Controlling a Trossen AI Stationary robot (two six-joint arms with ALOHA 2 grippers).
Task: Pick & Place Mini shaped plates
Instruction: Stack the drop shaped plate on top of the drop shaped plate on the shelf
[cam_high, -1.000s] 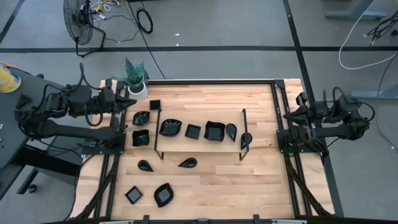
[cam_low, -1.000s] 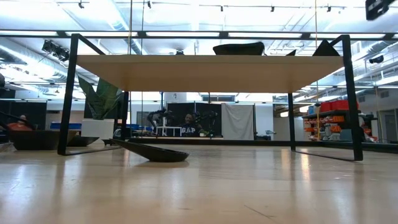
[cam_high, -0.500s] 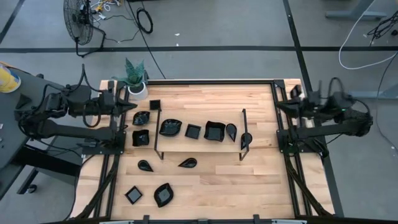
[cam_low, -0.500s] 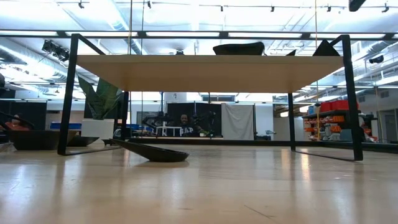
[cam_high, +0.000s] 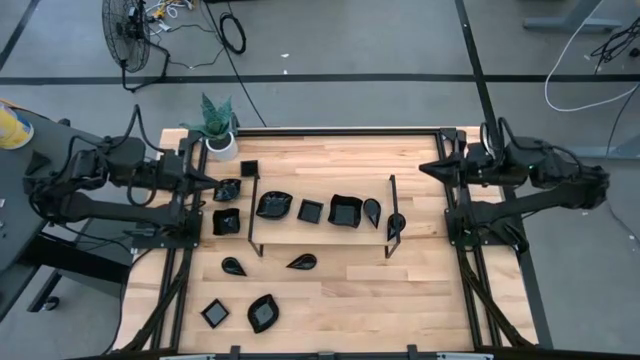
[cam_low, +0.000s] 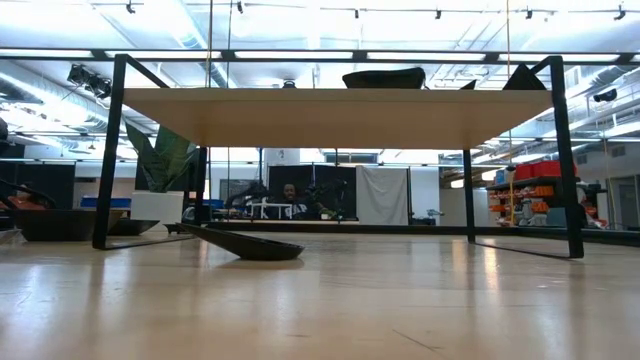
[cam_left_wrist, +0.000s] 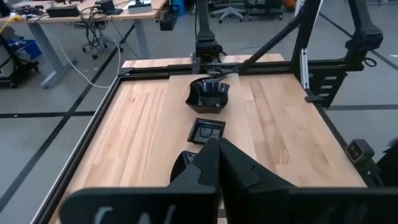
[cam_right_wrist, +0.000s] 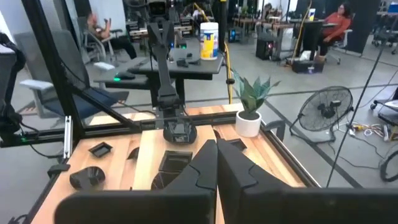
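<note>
At table's left edge, left gripper (cam_high: 214, 183) closed, empty, tip near wavy plate (cam_high: 227, 189). Mini shaped plates (cam_high: 345, 210) sit mid-table on shelf (cam_high: 320, 233) and in front of it. Right gripper (cam_high: 428, 166) closed, empty, at right edge. Best to open jaws before descending, pinch one rim.

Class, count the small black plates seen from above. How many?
12 plates: three at far left; five along the shelf; four in front of it. Others may be hidden.
</note>
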